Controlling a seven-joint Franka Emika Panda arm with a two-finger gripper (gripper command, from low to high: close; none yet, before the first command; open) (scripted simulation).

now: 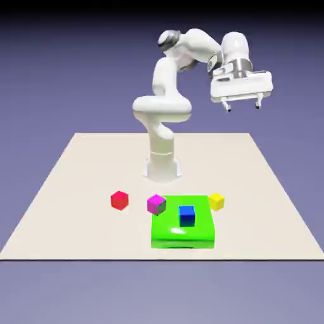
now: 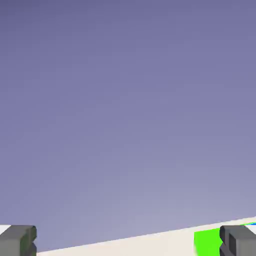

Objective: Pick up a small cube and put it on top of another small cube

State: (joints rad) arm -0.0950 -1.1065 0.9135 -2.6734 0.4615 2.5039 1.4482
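Note:
The small yellow cube (image 1: 216, 201) sits on the table just off the far right corner of a flat green block (image 1: 182, 226). A blue cube (image 1: 186, 215) rests on top of that block. A magenta cube (image 1: 156, 204) stands at the block's far left corner. My gripper (image 1: 243, 105) hangs high above the table, well above and behind the yellow cube, open and holding nothing. In the hand view both grey fingertips (image 2: 19, 240) show at the bottom corners with backdrop, a strip of table and a bit of green block between them; no cube appears there.
A red cube (image 1: 119, 200) lies alone toward the exterior view's left of the magenta one. The robot base (image 1: 162, 166) stands behind the cubes. The hand view catches a strip of table edge and a bit of green block (image 2: 206, 242).

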